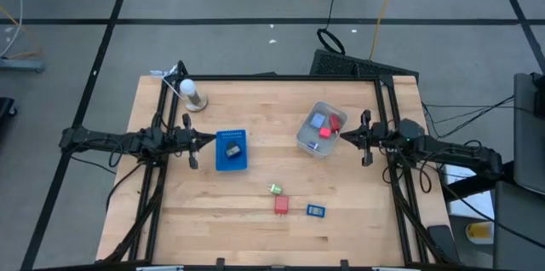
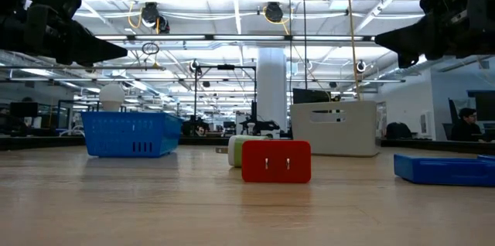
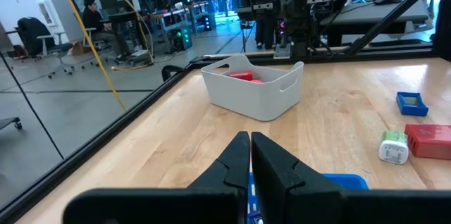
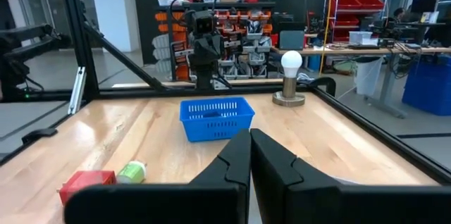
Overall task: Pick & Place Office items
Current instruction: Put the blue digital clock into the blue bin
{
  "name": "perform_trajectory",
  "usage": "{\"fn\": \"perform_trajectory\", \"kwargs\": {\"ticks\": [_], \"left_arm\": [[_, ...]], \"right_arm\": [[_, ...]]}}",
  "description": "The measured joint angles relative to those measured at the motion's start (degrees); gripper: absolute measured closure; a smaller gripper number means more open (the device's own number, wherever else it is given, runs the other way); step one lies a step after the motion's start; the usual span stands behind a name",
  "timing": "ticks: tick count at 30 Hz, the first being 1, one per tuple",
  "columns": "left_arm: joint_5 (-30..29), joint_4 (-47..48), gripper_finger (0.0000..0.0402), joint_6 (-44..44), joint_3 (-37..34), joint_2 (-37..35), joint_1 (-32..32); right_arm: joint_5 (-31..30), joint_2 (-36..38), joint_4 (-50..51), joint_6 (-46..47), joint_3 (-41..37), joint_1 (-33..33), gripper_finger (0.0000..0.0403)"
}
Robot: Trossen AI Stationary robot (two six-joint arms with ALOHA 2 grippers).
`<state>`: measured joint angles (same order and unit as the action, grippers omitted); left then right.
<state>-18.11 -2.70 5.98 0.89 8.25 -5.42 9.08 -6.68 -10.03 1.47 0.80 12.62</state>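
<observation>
Both arms hover clenched on nothing, left gripper (image 1: pixel 210 141) beside the blue basket (image 1: pixel 231 151), right gripper (image 1: pixel 343 136) beside the grey tub (image 1: pixel 310 139), red block (image 1: pixel 281 205) loose mid-table.

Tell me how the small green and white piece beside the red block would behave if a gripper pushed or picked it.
The green and white piece looks flat-sided and lies on its side by the red block, so a push would probably slide it. It is small and looks like plastic, so likely light. Its smooth curved body might slip between narrow fingers unless gripped across the middle.
</observation>
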Motion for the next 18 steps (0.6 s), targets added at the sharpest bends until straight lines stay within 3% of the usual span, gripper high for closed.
{"fn": "perform_trajectory", "kwargs": {"ticks": [12, 18], "left_arm": [[-0.02, -0.01, 0.0382, -2.03, 0.00, 0.02, -0.01], [-0.06, 0.00, 0.0382, -2.00, 0.00, 0.00, 0.01]], "right_arm": [[-0.05, -1.38, -3.03, 0.95, 0.00, 0.00, 0.0402], [-8.93, -4.10, -3.07, 4.09, 1.36, -0.11, 0.0402]]}}
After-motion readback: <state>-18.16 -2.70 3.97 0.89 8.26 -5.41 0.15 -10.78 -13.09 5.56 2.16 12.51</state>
